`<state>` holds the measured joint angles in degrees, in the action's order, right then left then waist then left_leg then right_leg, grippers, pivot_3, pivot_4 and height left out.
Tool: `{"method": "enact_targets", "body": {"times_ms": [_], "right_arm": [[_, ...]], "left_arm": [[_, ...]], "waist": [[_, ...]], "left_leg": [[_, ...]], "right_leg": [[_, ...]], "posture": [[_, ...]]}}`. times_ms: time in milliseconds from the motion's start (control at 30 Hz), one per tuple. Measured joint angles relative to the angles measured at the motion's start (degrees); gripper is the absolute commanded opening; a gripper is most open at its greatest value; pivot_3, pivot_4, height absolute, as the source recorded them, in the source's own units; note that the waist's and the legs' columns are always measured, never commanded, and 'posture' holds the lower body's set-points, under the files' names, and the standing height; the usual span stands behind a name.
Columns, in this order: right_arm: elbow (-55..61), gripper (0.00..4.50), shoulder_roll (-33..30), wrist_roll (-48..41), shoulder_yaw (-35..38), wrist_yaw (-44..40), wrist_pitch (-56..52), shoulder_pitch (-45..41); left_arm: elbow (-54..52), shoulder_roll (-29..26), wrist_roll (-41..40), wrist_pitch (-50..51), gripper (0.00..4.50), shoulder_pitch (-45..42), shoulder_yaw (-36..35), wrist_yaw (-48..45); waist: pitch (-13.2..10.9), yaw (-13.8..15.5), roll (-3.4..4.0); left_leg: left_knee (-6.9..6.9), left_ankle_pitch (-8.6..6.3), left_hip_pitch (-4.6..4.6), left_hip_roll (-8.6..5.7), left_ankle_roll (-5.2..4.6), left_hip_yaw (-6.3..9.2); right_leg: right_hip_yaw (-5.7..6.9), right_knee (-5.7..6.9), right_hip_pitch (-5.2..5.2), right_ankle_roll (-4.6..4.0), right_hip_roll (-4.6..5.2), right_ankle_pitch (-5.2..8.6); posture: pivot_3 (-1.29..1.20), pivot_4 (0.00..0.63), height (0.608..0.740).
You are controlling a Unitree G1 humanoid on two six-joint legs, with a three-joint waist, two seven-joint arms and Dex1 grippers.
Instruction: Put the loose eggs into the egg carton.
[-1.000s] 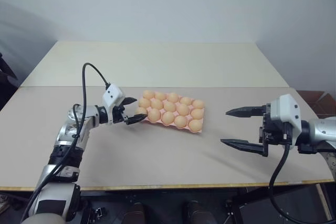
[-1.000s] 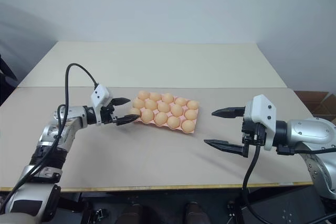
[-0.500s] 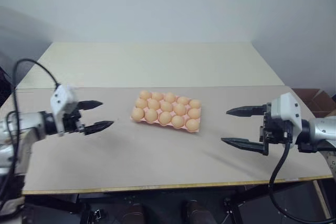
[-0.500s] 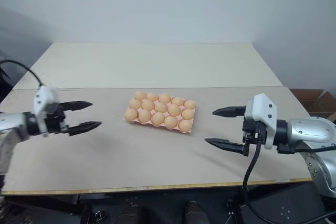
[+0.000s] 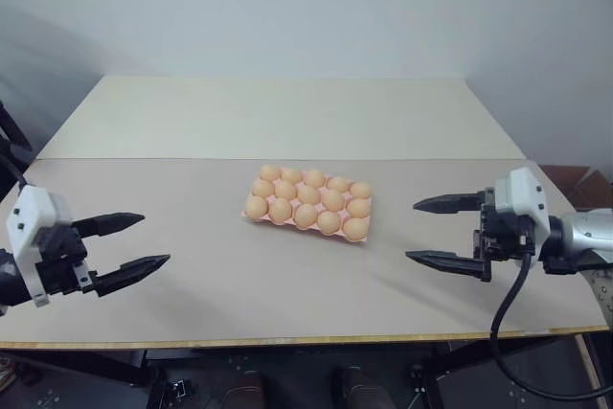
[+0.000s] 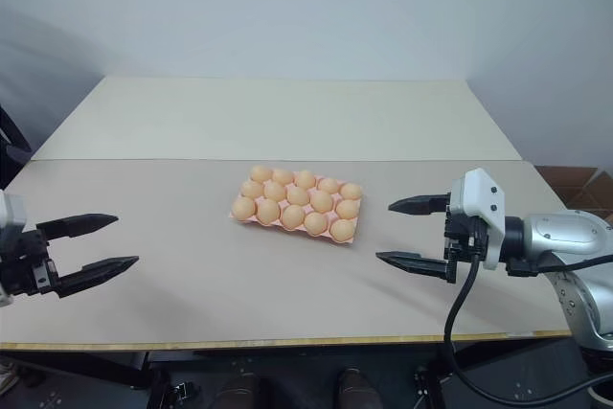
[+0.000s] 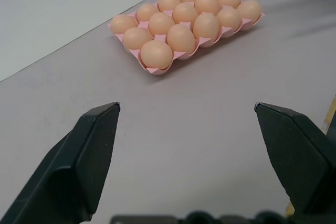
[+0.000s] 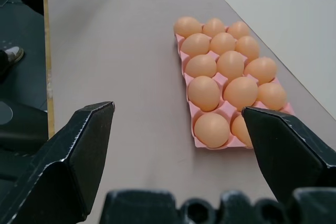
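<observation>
The pink egg carton (image 5: 293, 227) lies flat in the middle of the grey table, with a pale orange egg (image 5: 306, 194) in each of its cups. Loose eggs are out of view. My left gripper (image 5: 156, 238) hovers open and empty near the table's front left, well away from the carton's left side. My right gripper (image 5: 410, 231) is open too, holding nothing, and points at the carton from a short way off its right end. The carton (image 7: 157, 70) lies beyond the spread fingers in the left wrist view. It also lies ahead of the right gripper (image 8: 178, 106) in the right wrist view.
A paler second table (image 5: 278, 117) adjoins the grey one at the back. The table's front edge (image 5: 306, 340) runs close below both grippers. A black cable (image 5: 503, 332) hangs from my right wrist, and a cardboard box (image 5: 584, 179) stands off the right end.
My left gripper has pulled back from the carton's left edge to the table's front left, staying open. The right gripper and the carton have kept their places.
</observation>
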<state>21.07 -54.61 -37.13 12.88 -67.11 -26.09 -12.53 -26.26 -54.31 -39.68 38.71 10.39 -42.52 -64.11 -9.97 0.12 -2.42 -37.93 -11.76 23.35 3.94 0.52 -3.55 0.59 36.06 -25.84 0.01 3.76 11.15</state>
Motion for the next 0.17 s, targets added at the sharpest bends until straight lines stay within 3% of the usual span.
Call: {"method": "enact_targets", "body": {"times_ms": [167], "right_arm": [[-0.3, 4.50, 0.0, 0.0, -0.3, -0.3, 0.0, -0.2]], "left_arm": [[-0.9, 0.0, -2.0, 1.5, 4.48, 0.4, -0.1, 1.1]], "waist": [[0.0, 0.1, 0.00]], "left_leg": [[0.01, 0.00, 0.02, 0.00, 0.00, -0.01]], "right_leg": [[-0.01, 0.00, -0.04, 0.00, -0.01, 0.00]], "posture": [[0.00, 0.150, 0.740]]}}
